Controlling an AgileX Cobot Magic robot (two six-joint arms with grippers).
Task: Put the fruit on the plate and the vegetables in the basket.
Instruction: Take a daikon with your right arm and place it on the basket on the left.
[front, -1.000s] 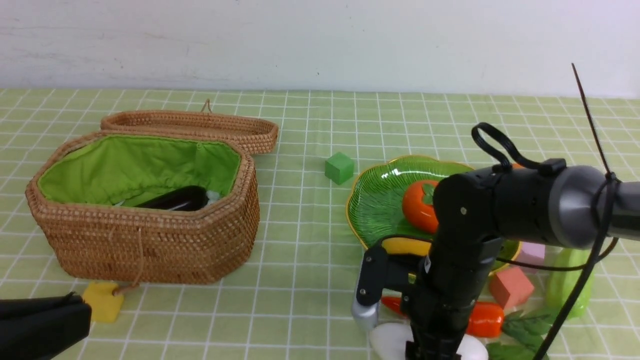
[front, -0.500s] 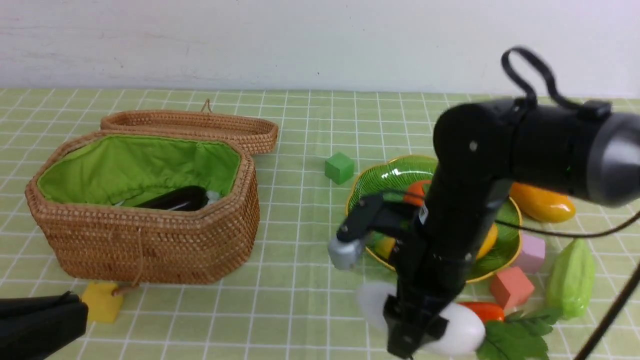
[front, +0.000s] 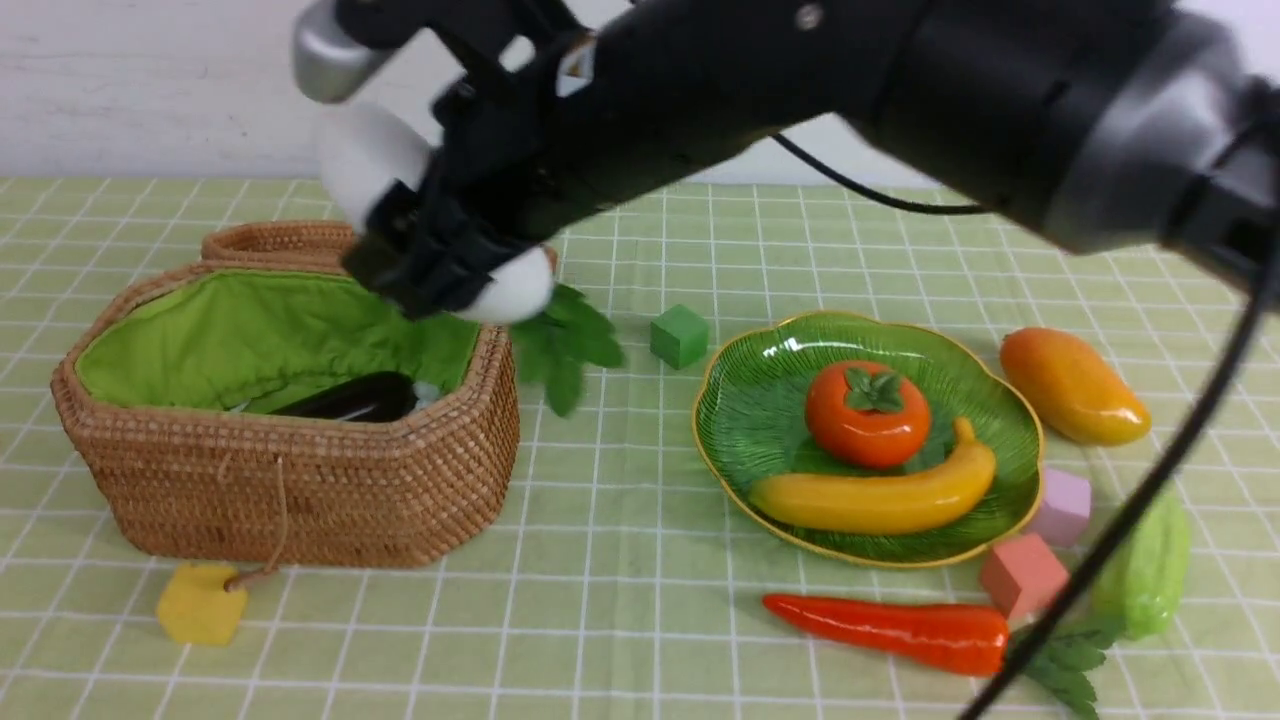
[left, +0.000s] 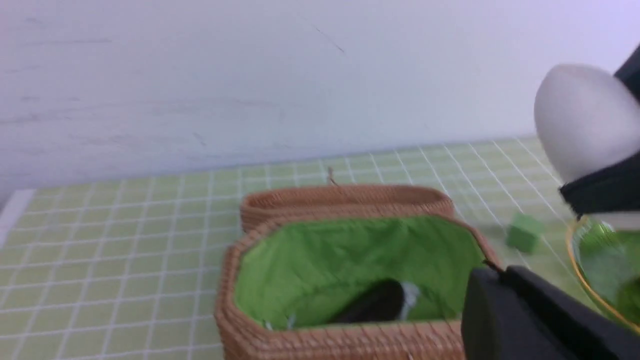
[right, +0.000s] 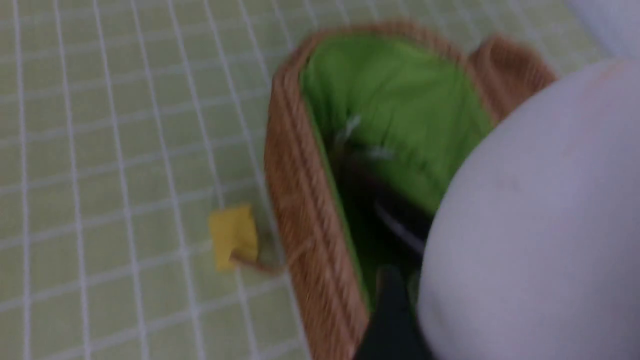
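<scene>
Up in the air over the right end of the basket (front: 300, 480): white radish (front: 365, 165), gripped across its middle by the right gripper (front: 440, 245). Long axis slanted, blunt white end up and toward the robot's left, leafy end down and toward the right. Green leaves drooping just outside the basket's rim. Smooth, oblong, matt white.

Underneath, bright green lining and a dark eggplant (front: 350, 398) lying inside. Woven lid (front: 300, 240) flat behind.

Farther right, a green cube (front: 679, 336), then the plate (front: 750, 420) carrying persimmon (front: 866, 415) and banana (front: 880, 495). Mango (front: 1072, 387) on the cloth just beside the plate's far right rim. Nearer the robot: carrot (front: 890, 628), salmon cube (front: 1022, 575), pink cube (front: 1063, 505), pale gourd (front: 1150, 570). Yellow cube (front: 200, 603) by the basket's string loop.

Left gripper (left: 492, 280) clenched on nothing, seen only in its own wrist view.
</scene>
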